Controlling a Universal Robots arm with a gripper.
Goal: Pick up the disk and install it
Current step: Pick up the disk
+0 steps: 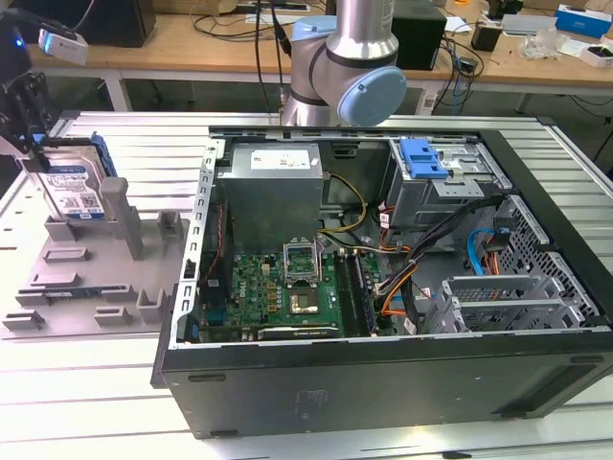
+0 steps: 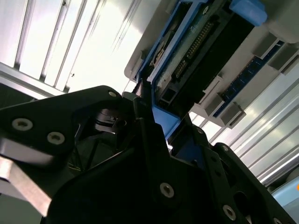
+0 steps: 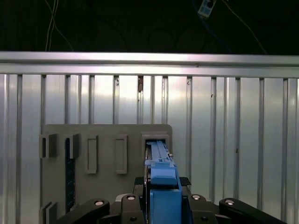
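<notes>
The disk point(image 1: 73, 188), a silver drive with a blue-and-white label in a blue carrier, stands on edge at the far end of the grey fixture plate point(image 1: 91, 283) on the exterior view's left. My gripper point(image 1: 38, 158) reaches down onto its upper edge and is shut on the blue carrier. In the first wrist view the blue carrier point(image 3: 161, 184) sits between the black fingers point(image 3: 128, 203) and runs down into a slot of the plate point(image 3: 105, 135). The second wrist view shows the disk's connector side point(image 2: 201, 53) just beyond my gripper point(image 2: 156, 119).
An open computer case point(image 1: 383, 393) lies on the slatted aluminium table point(image 1: 115, 144), to the exterior view's right of the plate. At its back right is a grey drive cage point(image 1: 431, 196) topped by a blue clip point(image 1: 422, 159). Upright grey posts point(image 1: 117, 206) stand on the plate.
</notes>
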